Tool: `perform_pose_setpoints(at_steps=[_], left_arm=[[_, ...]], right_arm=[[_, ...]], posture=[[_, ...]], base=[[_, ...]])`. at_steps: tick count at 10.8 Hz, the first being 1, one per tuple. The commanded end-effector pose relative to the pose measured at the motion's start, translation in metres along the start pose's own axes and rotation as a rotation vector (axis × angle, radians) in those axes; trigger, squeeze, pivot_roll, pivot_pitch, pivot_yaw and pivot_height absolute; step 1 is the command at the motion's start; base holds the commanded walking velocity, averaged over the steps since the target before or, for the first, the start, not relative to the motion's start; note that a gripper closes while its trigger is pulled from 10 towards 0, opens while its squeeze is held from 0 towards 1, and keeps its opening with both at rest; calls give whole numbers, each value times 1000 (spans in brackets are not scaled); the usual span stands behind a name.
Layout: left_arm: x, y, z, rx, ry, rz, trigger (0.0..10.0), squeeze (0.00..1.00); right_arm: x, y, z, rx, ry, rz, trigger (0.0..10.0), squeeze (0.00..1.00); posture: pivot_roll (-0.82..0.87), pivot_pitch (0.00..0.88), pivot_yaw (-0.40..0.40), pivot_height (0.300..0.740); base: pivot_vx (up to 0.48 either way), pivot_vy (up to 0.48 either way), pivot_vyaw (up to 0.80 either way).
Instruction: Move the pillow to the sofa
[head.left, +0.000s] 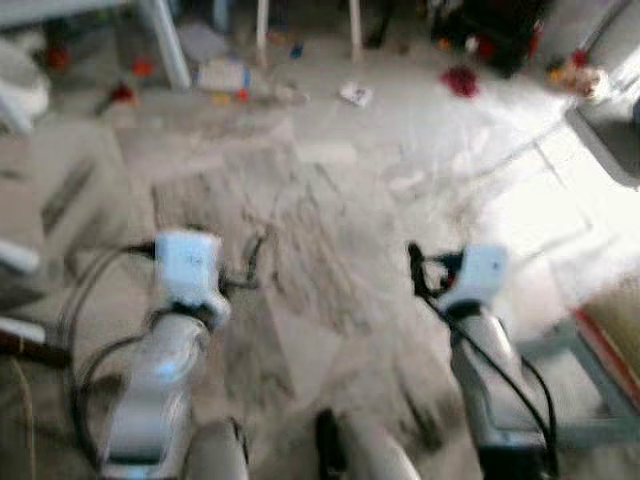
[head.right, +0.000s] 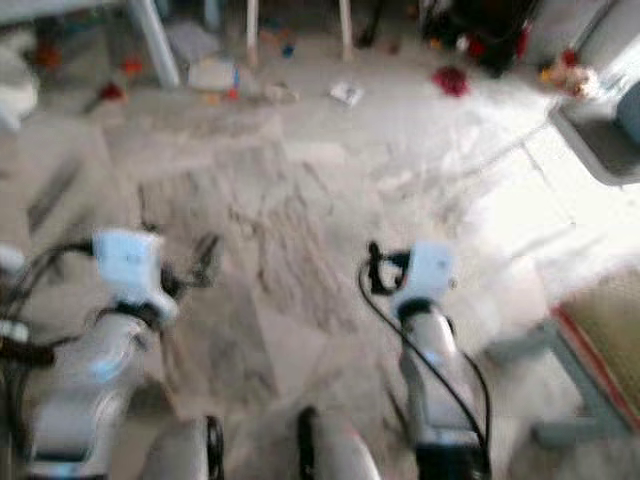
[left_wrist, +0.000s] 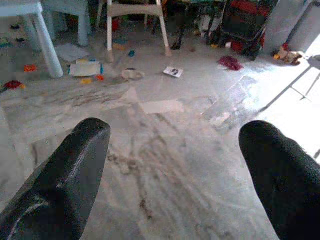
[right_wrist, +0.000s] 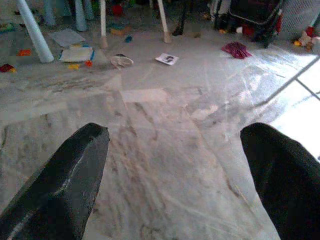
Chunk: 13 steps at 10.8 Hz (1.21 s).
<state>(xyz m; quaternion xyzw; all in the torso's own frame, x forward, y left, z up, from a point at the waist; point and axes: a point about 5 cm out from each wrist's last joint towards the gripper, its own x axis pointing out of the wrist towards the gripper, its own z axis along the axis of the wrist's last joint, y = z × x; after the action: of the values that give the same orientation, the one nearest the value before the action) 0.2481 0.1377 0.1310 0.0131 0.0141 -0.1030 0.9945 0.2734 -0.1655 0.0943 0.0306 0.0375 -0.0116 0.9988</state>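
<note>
Both arms are held out forward over a grey marble floor (head.left: 330, 200), and the head views are blurred. My left gripper (head.left: 252, 265) is open, its two black fingers (left_wrist: 75, 165) wide apart with only floor between them. My right gripper (head.left: 416, 272) is open as well; its fingers (right_wrist: 70, 170) are spread and hold nothing. A pale beige bulk (head.left: 55, 200) lies at the left edge, too blurred to identify.
White table legs (left_wrist: 47, 45) and chair legs (left_wrist: 162, 22) stand at the back. Scattered toys and papers (left_wrist: 85, 68), a card (left_wrist: 173, 72) and a red cloth (left_wrist: 230, 62) lie on the floor. A dark cart (left_wrist: 245, 22) stands back right. A red-edged mat (head.left: 610, 340) lies at right.
</note>
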Motion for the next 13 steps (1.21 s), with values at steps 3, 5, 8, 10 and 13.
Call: perform_pose_setpoints(at_steps=[3,5,8,10,13], left_arm=[[-10,7,-26,36,70,41,10000,0],[-16,14,-43,53,121,40,10000,0],[-10,20,-48,67,120,59,10000,0],[4,27,-34,21,75,92,10000,0],[21,20,-8,-57,20,56,10000,0]], right_arm=[[-10,-7,-13,-42,-3,64,10000,0],[-19,-14,-23,-84,11,67,10000,0],[-26,-30,-23,-103,-1,46,10000,0],[-18,-27,-13,-112,-25,73,10000,0],[-4,-22,9,-90,-56,87,10000,0]], posture=[[42,43,-79,740],[35,2,-72,740],[21,0,-65,740],[5,0,-77,740],[-11,56,-84,740]], base=[[0,0,0],[0,0,0],[0,0,0],[0,0,0],[0,0,0]])
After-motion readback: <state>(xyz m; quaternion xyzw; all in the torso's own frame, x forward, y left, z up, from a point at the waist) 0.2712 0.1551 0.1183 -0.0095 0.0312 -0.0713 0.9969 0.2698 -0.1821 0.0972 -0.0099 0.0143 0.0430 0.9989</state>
